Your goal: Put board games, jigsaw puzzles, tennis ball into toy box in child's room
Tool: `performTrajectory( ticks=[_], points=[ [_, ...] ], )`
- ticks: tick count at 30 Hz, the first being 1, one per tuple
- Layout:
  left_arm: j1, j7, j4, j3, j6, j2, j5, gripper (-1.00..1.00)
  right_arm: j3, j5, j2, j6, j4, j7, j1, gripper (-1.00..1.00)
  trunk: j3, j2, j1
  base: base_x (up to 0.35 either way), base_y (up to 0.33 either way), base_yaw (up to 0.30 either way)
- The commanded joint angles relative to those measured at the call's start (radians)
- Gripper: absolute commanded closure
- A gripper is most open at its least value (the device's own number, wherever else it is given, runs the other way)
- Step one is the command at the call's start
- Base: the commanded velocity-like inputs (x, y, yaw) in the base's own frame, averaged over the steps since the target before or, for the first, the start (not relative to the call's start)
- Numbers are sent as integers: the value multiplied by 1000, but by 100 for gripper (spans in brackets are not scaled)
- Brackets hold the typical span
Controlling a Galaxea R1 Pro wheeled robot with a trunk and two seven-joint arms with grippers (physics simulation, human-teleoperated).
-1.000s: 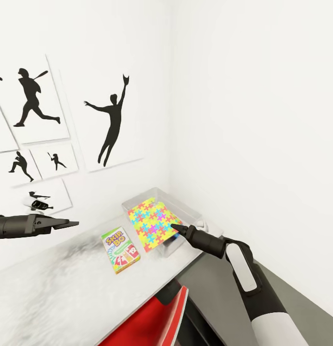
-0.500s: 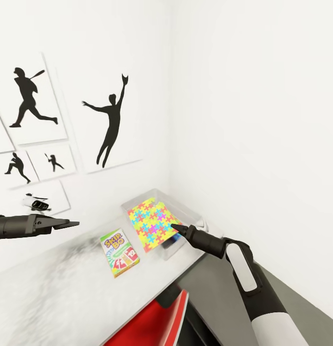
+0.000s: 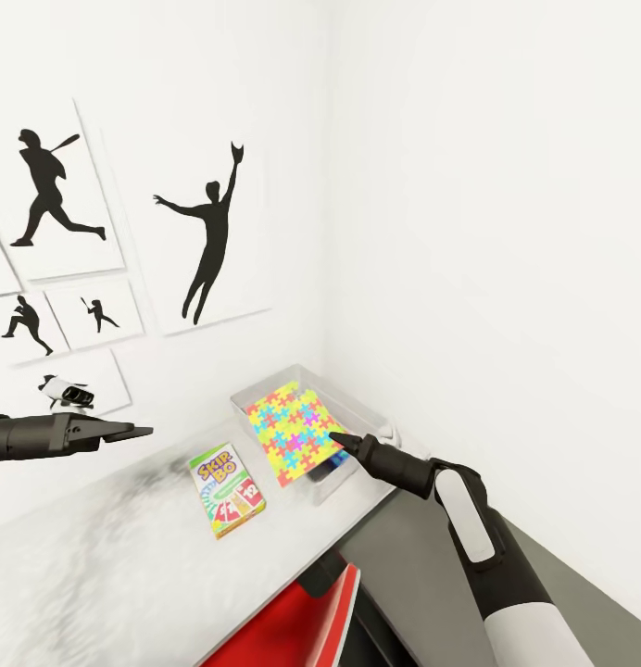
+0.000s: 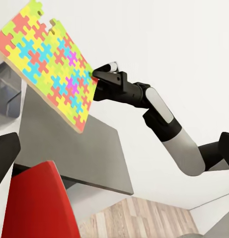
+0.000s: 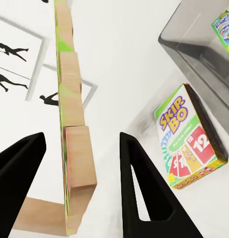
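1. Nearest in the head view is a red chair (image 3: 302, 621), tucked under the front edge of the pale surface (image 3: 126, 565).
2. The right gripper (image 3: 337, 437) reaches in from the right; its jaws pinch the near edge of a jigsaw puzzle (image 3: 291, 431), held tilted over the toy box (image 3: 249, 396).
3. The left gripper (image 3: 140, 430) hangs above the surface at the left, holding nothing; from the head view I cannot tell whether its jaws are spread or pressed together.
4. The SKIP-BO board game (image 3: 227, 490) lies flat on the surface, just beside the toy box on its near side.
5. The toy box stands at the far right end of the surface, in the corner of the white walls; black baseball-player pictures (image 3: 209, 236) hang behind.
6. The left wrist view sees the held puzzle's printed face, tilted, with the right gripper (image 4: 97, 79) clamped on its corner, and a strip of wood floor (image 4: 139, 218) that the head view lacks.
7. The right wrist view looks along the puzzle's wooden edge (image 5: 69, 114) between the dark fingers (image 5: 139, 183), which stand apart from it at their tips. It also shows the SKIP-BO box (image 5: 189, 139) and a second printed box (image 5: 223, 25) inside the grey bin (image 5: 193, 49), hidden from the head camera.
8. Against a second ago, the whole head picture has slid slightly left, so the camera turned; the puzzle and both grippers keep their places.
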Motion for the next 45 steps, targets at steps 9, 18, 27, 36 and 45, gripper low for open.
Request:
performTrajectory(
  ticks=[9, 18, 27, 36, 45],
  points=[
    [-1, -5, 0, -4, 10, -13, 0, -100, -5, 3, 4, 16, 1, -18, -6, 100, -2, -2, 1, 0, 0, 0],
    [-1, -5, 0, -5, 10, -36, -3, -100, -130, 0, 8, 141, 163, -185, -212, 100, -2, -2, 1, 0, 0, 0],
    [-1, -5, 0, -5, 10, -37, -6, -100, -157, 9, 3, 134, 505, -240, -451, 100, -2, -2, 1, 0, 0, 0],
    [-1, -5, 0, -4, 10, -37, -6, -100, -152, 14, -5, 45, 770, -379, -597, 100, -2, -2, 1, 0, 0, 0],
    [-1, -5, 0, -4, 10, -37, -8, -100, -140, 16, -16, 13, 838, -377, -625, 100, -2, -2, 1, 0, 0, 0]
  ],
)
